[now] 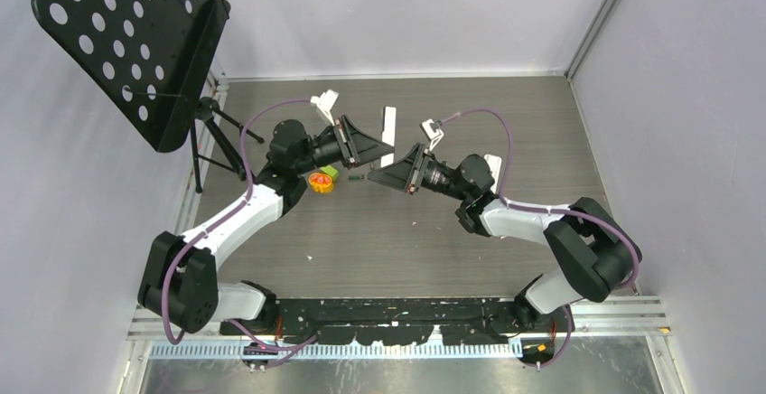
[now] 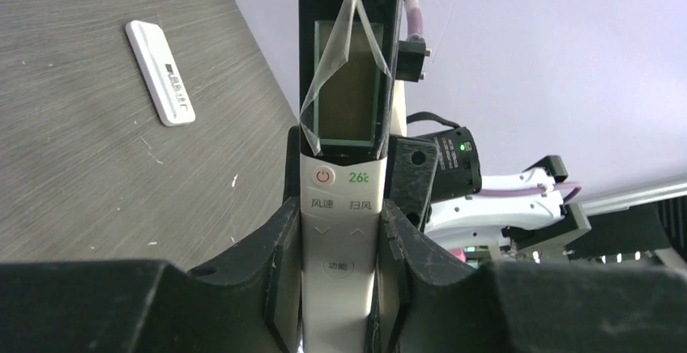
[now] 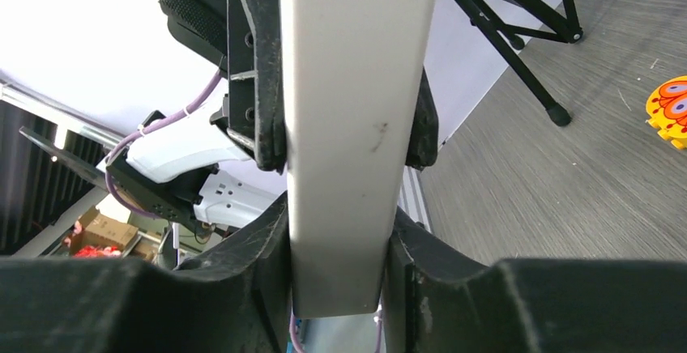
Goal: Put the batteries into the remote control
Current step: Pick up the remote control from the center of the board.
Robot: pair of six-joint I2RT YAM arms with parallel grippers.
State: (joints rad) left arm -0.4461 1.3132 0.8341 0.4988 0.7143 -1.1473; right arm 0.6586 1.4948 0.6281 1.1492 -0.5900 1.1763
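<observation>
Clearly, the remote control (image 2: pixel 339 175) hangs above the surface (image 2: pixel 81 175), pinched across its width by the left pincer (image 2: pixel 340 219). Its long axis runs straight into the right pincer (image 3: pixel 336 231), whose pads (image 3: pixel 258 252) flank the other end; whether they grip, I cannot tell.

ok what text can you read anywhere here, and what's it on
"26c": green, front of the held remote
"风速", "扫风", "功能": its buttons
Dark label on the other remote: too small to read
Print on the held remote's back: cut off, unreadable
</observation>
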